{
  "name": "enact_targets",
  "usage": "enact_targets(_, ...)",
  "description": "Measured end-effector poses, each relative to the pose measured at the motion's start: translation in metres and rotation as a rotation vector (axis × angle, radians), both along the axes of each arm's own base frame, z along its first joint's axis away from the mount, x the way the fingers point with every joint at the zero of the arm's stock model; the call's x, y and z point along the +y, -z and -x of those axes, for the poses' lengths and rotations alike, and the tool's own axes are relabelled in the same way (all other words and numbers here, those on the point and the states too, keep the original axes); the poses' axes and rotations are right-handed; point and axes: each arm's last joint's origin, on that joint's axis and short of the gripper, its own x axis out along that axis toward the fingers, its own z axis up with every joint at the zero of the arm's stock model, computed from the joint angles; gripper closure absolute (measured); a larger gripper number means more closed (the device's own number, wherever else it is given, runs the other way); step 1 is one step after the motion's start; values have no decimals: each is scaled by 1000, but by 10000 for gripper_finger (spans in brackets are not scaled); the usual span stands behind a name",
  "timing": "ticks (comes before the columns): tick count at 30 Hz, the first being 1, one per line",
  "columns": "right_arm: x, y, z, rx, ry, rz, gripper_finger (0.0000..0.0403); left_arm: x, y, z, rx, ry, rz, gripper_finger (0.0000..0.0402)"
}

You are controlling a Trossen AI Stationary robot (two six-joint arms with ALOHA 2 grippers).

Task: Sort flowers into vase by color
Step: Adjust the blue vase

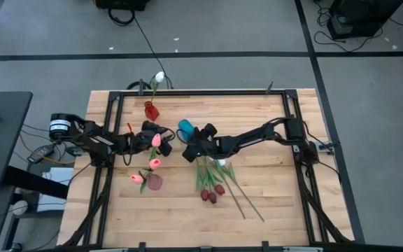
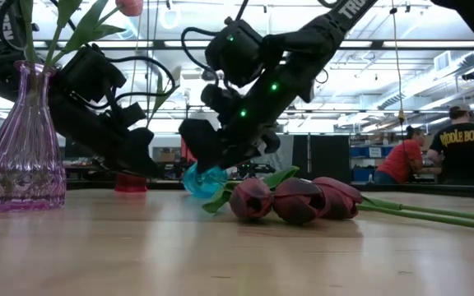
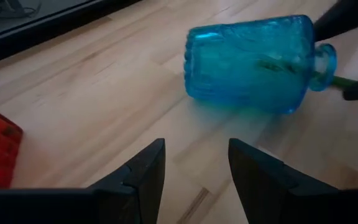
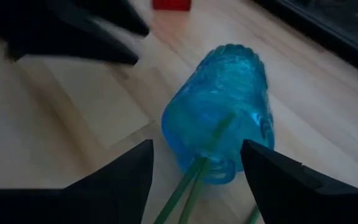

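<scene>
Left gripper (image 1: 161,134) sits open, empty, by the pink flowers (image 1: 155,152) in a purple vase (image 1: 154,181). Right gripper (image 1: 188,150) is spread at the tipped blue vase (image 4: 219,109), stems (image 4: 194,180) apparently inside. Maroon flowers (image 2: 295,199) lie on the table (image 1: 271,203).

On the pale wooden desk (image 1: 271,203) framed by black rails, the left claw (image 1: 161,135) and the right claw (image 1: 189,148) meet near the middle, on either side of a small blue glass vase (image 1: 185,127). A red glass vase (image 1: 151,110) stands behind it, holding a white tulip (image 1: 159,76). Three pink tulips (image 1: 154,162) rise from a purple glass vase (image 1: 155,182). Dark maroon tulips (image 1: 211,193) lie on the desk, green stems (image 1: 240,196) trailing away.
</scene>
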Motion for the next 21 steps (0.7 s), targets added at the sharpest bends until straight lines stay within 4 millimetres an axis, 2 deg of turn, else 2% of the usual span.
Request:
enact_targets(4, 0, 5, -1, 1, 11, 2, 159, 0, 0, 0, 3, 16, 10, 220)
enact_targets(21, -5, 3, -1, -17, 93, 84, 163, -1, 0, -1, 0, 42, 24, 220)
